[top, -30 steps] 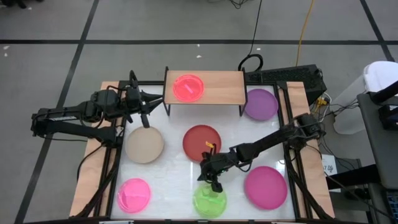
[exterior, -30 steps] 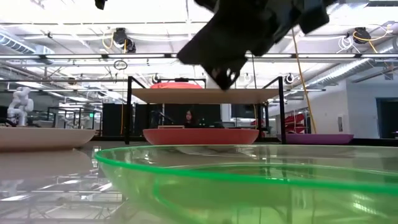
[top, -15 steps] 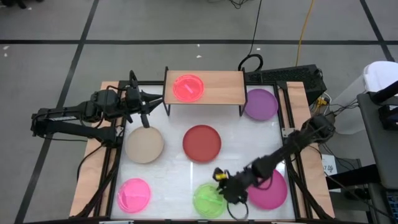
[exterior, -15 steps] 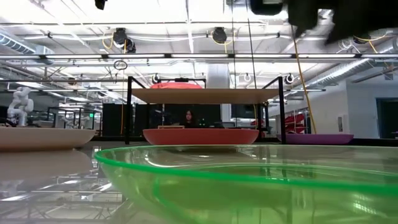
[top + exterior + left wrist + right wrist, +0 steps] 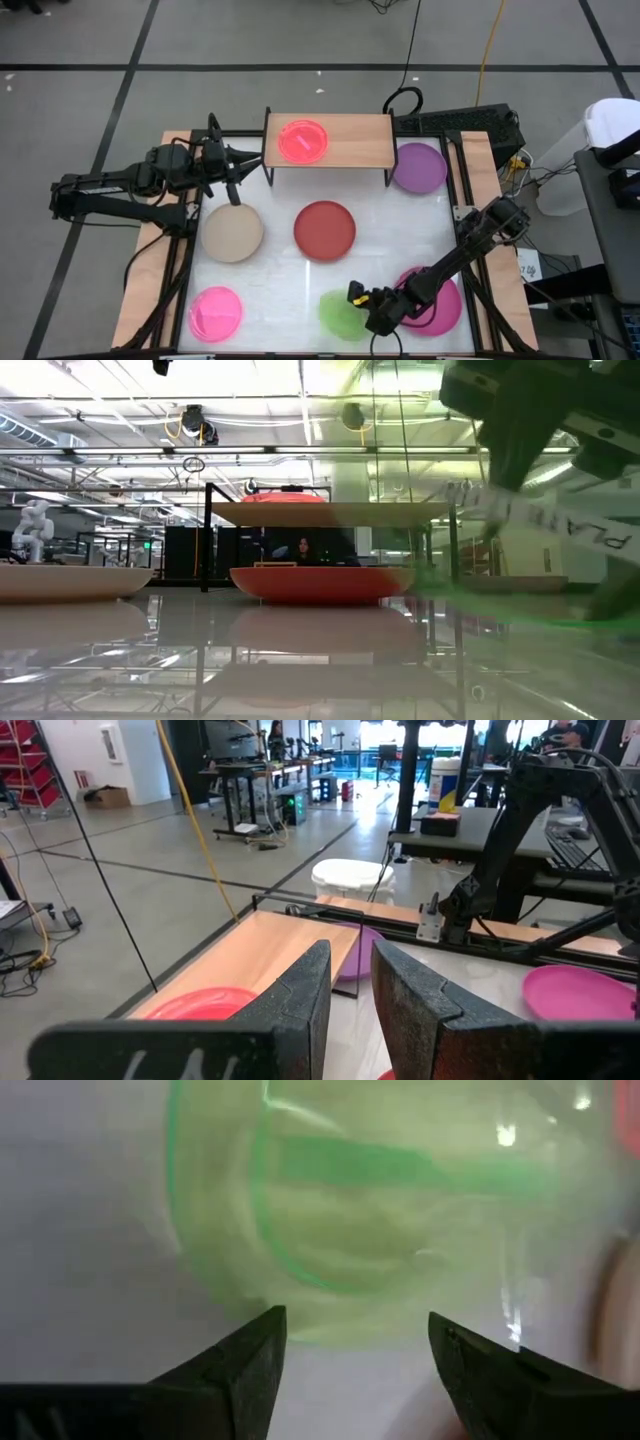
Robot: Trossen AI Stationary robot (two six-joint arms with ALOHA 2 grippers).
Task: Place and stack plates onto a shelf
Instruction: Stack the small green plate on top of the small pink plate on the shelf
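At the near edge of the white surface [image 5: 275, 290], the right pincer [image 5: 362, 303] has dropped beside the small translucent green plastic plate [image 5: 341, 314], its fingers now spread apart around nothing. A grasp looks imminent; the light-wood shelf [image 5: 355, 135] holds only one small pink plate [image 5: 303, 140].

Bright overhead light glares on the table [image 5: 290, 275]; the green plate [image 5: 380, 1230] is motion-blurred.
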